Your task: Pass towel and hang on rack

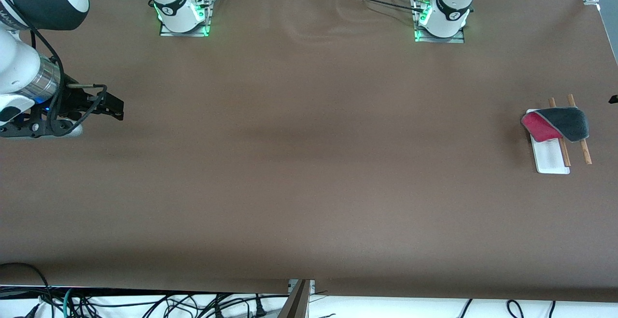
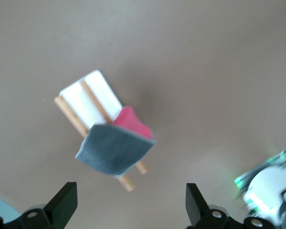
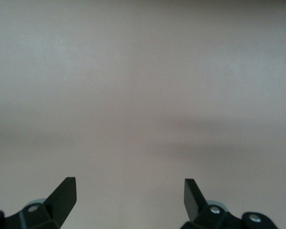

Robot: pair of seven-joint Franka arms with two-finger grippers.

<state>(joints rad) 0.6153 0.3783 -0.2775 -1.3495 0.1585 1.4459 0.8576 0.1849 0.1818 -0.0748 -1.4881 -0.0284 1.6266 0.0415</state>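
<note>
We see the towel [image 1: 560,123] draped over the rack [image 1: 553,156] at the surface's 3 o'clock end, so hanging looks done. Both grippers, left [image 2: 131,205] and right [image 3: 130,198], hang empty, jaws wide.

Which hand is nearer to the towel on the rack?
Left. The left hand hangs open above the towel draped on the rack; the right hand, open, waits at the right arm's end of the table.
</note>
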